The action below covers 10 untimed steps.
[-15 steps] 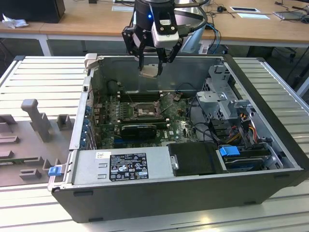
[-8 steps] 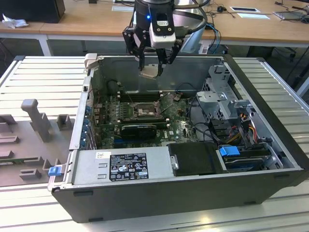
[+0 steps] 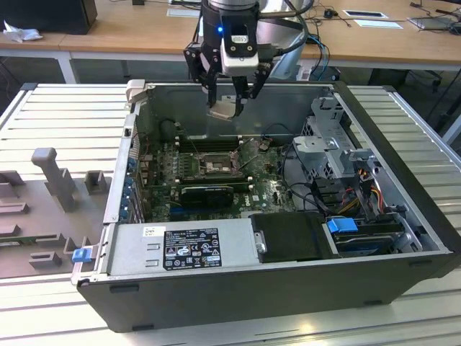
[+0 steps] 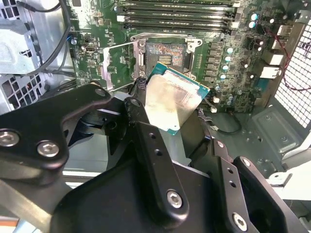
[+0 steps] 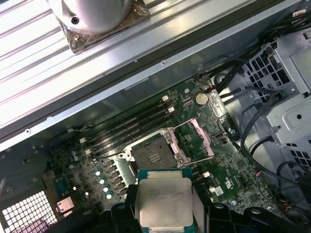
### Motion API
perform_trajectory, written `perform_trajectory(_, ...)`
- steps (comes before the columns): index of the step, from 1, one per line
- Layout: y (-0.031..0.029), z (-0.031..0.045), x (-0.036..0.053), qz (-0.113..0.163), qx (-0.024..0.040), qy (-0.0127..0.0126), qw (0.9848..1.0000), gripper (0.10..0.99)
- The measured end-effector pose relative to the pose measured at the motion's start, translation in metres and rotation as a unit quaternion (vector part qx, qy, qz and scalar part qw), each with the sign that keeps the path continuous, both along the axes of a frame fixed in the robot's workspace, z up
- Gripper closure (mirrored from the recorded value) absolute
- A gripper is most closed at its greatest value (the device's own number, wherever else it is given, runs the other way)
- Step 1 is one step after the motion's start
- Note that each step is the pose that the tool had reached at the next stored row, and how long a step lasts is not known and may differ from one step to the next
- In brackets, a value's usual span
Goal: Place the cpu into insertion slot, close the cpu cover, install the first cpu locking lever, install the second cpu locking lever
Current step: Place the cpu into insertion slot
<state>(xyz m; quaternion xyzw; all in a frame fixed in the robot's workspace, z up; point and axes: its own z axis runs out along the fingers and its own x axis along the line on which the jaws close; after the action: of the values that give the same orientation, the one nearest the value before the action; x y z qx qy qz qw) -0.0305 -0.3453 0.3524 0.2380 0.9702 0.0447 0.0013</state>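
My gripper (image 3: 227,107) hangs above the open computer case, shut on the cpu (image 3: 222,111), a flat silver-topped square chip. In both wrist views the cpu (image 4: 171,97) (image 5: 164,199) sits between the black fingers (image 4: 146,141), held clear above the board. The insertion slot (image 3: 215,165) lies below and slightly nearer, a square socket with a dark centre (image 4: 165,55) (image 5: 151,156) and nothing in it. The cpu cover (image 5: 194,141) stands swung open beside the socket, with a thin lever wire raised along it.
The green motherboard (image 3: 266,189) carries long black memory slots (image 3: 207,143) behind the socket and a black card (image 3: 206,193) in front. A silver power supply (image 3: 180,249) spans the case front. A metal drive cage (image 3: 328,148) with cables fills the exterior view's right.
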Motion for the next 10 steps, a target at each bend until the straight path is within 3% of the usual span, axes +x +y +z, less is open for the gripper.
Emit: perform_trajectory(10, 0.0, -0.0022, 0.0, -0.009, 0.0, 0.0, 1.0, 0.557)
